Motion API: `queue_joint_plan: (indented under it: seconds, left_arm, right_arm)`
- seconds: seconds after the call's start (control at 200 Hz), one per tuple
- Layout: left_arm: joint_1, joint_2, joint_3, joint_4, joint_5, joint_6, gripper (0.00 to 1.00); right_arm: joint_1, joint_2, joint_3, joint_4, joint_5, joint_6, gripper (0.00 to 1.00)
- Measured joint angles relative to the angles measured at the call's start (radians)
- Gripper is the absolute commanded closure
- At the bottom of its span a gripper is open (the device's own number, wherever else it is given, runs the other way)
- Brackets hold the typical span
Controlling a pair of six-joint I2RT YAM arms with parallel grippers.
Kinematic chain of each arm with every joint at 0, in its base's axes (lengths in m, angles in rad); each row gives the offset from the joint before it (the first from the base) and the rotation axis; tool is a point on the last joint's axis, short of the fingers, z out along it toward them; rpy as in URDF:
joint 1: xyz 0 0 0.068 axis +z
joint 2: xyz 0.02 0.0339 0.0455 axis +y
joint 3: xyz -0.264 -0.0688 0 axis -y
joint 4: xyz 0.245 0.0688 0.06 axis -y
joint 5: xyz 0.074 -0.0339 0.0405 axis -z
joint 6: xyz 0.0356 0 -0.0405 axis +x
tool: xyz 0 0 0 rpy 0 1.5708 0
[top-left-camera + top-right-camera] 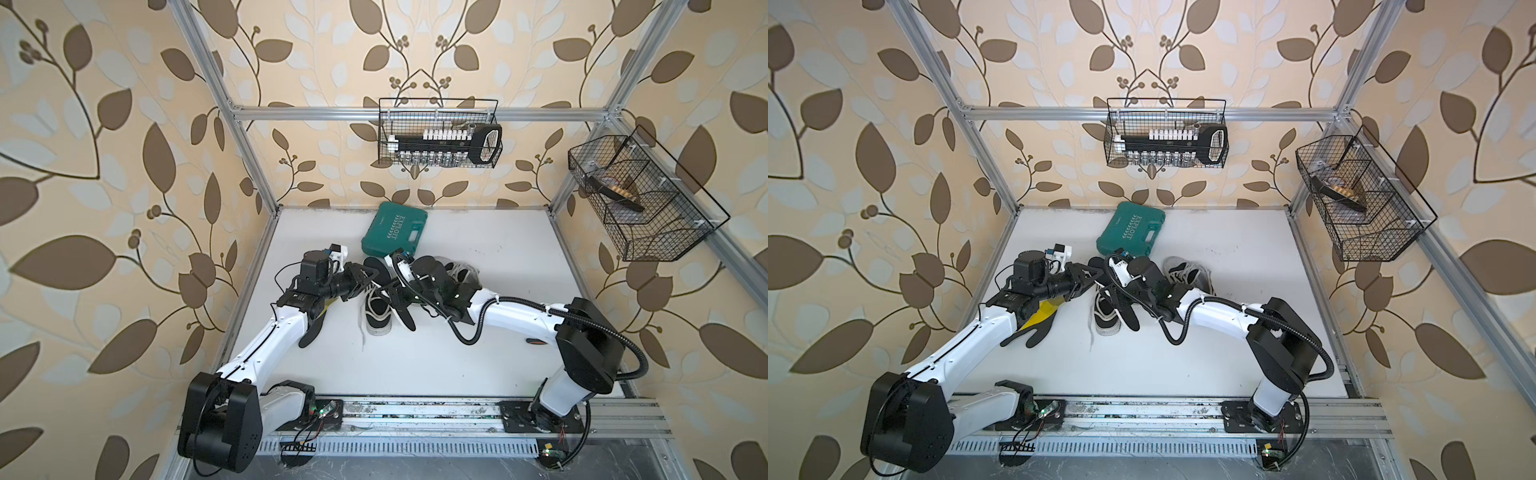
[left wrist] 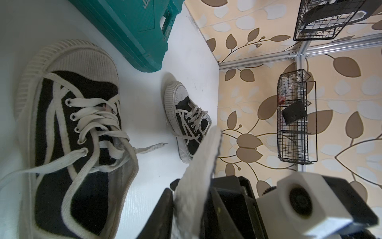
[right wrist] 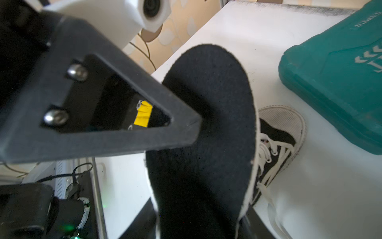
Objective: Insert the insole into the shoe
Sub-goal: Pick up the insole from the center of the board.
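Just beside the teal tool case point(image 1: 395, 230), on its side nearer the arms' bases, the insole point(image 3: 217, 99) hangs in the air above the open shoe point(image 2: 68, 128), clear of the tabletop point(image 1: 478, 353), with both arms at it. The left gripper point(image 1: 372, 277) straddles its forward part, one of its fingers point(image 3: 144, 132) touching the black upper face. The right gripper point(image 1: 399, 297) has it farther back, toward the heel. Whether either pair of fingers is truly pinching it or only standing spread around it, I cannot tell, because the insole itself hides the contact. I judge this a regrasp between the arms ahead of insertion proper, which has not begun. The insole's long axis runs toward the case and away from it, roughly in line with the shoe beneath. Its broad toe end lies nearest the case, as does the shoe's ribbed toe cap, and it stands partly on edge. The next move calls for one sure grip, then the toe end tipped down into the shoe's mouth and slid under the laces toward the case.
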Motion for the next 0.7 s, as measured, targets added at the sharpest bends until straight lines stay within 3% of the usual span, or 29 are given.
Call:
queue_joint_plan:
  seconds: [0.14, 0.18, 0.265, 0.335, 0.46, 0.705]
  left_arm:
    - [0.0, 0.026, 0.01, -0.006, 0.002, 0.014, 0.95]
    - [0.0, 0.027, 0.01, -0.011, 0.002, 0.009, 1.0]
    - [0.0, 0.027, 0.01, -0.013, 0.003, 0.014, 1.0]
    - [0.0, 0.027, 0.01, -0.011, 0.002, 0.011, 1.0]
    - [0.0, 0.027, 0.01, 0.003, 0.001, -0.005, 1.0]
    - [0.0, 0.027, 0.009, 0.032, -0.001, -0.042, 1.0]
  right_arm:
    - [0.0, 0.0, 0.004, -0.026, -0.039, -0.026, 0.48]
    - [-0.002, 0.0, 0.004, -0.029, -0.043, -0.031, 0.4]
    - [-0.004, 0.0, 0.004, -0.031, -0.045, -0.041, 0.15]
    - [-0.004, 0.0, 0.002, -0.023, -0.047, -0.045, 0.07]
    - [-0.003, -0.004, -0.027, 0.038, -0.04, -0.036, 0.04]
    - [-0.003, -0.005, -0.114, 0.219, -0.014, -0.002, 0.06]
